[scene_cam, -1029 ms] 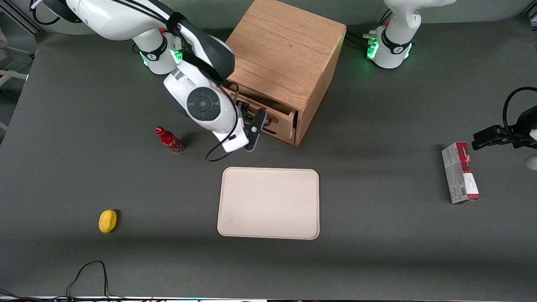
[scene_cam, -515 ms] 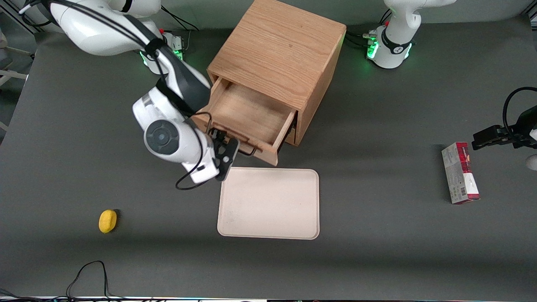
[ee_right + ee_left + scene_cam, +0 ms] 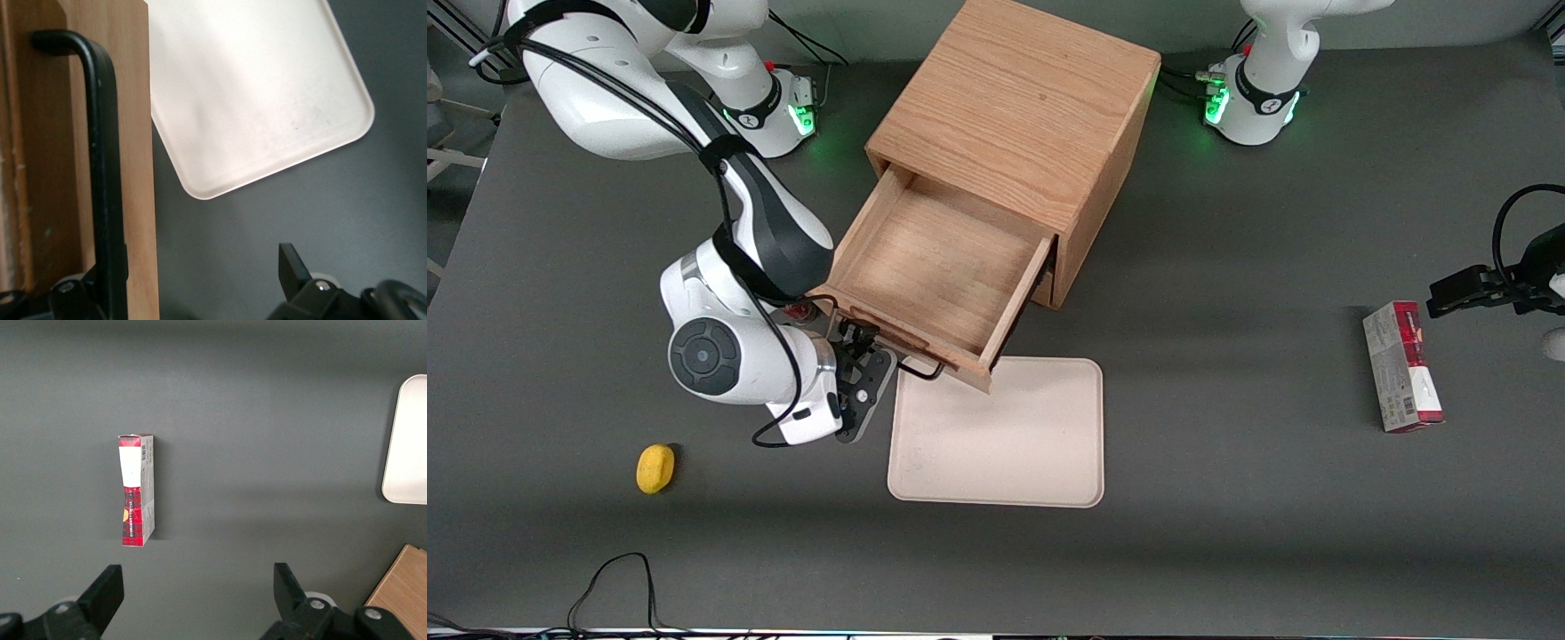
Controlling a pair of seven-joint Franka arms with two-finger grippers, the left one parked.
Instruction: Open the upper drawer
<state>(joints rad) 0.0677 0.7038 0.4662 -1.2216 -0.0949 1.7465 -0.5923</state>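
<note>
The upper drawer point(image 3: 938, 267) stands pulled far out of the oak cabinet point(image 3: 1023, 98), an empty wooden tray. Its front edge hangs over a corner of the beige tray. The thin black bar handle point(image 3: 914, 364) on the drawer front also shows in the right wrist view point(image 3: 103, 167). My right gripper point(image 3: 864, 384) is in front of the drawer front, at the handle's end. In the right wrist view the gripper point(image 3: 183, 283) is open, the jaws wide apart. The handle lies between them, close to one finger and not clamped.
A beige tray point(image 3: 1005, 436) lies nearer the front camera than the cabinet and also shows in the right wrist view point(image 3: 247, 87). A yellow lemon point(image 3: 655, 468) lies toward the working arm's end. A red box point(image 3: 1400, 366) lies toward the parked arm's end.
The upper drawer has slid from almost shut to far out. My gripper moved with the handle toward the front camera. The red bottle is now mostly covered by the arm.
</note>
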